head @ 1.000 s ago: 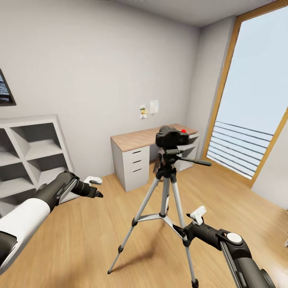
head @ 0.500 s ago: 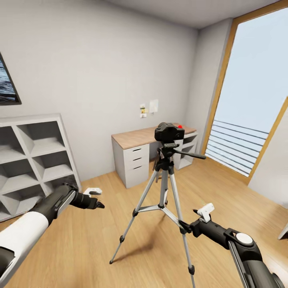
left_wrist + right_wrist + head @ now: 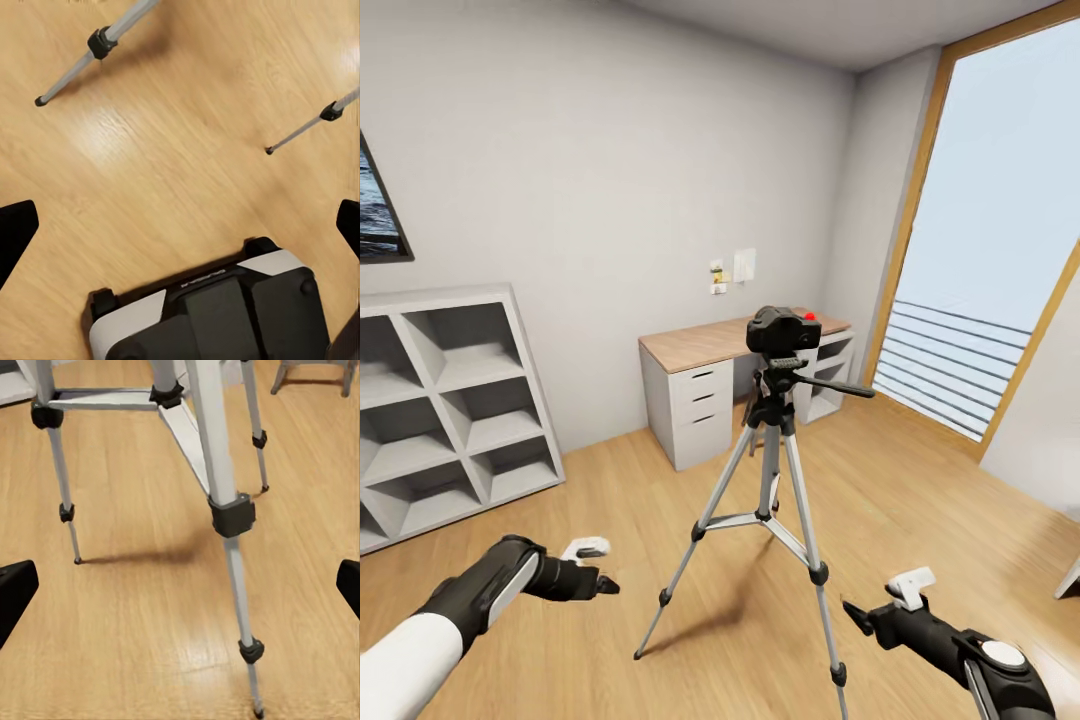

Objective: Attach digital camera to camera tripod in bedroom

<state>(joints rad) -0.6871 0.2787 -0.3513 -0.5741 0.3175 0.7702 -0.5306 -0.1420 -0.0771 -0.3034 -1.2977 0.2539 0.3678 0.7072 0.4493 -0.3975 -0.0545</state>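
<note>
Light wooden floor (image 3: 187, 172) spreads under the camera. At eleven o'clock a silver tripod (image 3: 82, 64) leg with a black collar slants down to a black foot on the planks. At two o'clock a second, thinner-looking leg ends in its foot, well apart from the first. The left claw (image 3: 180, 225) stands wide, one dark fingertip (image 3: 15, 232) at nine o'clock, the other at three o'clock, nothing between them. The black-and-white robot base (image 3: 210, 311) sits at six o'clock.
</note>
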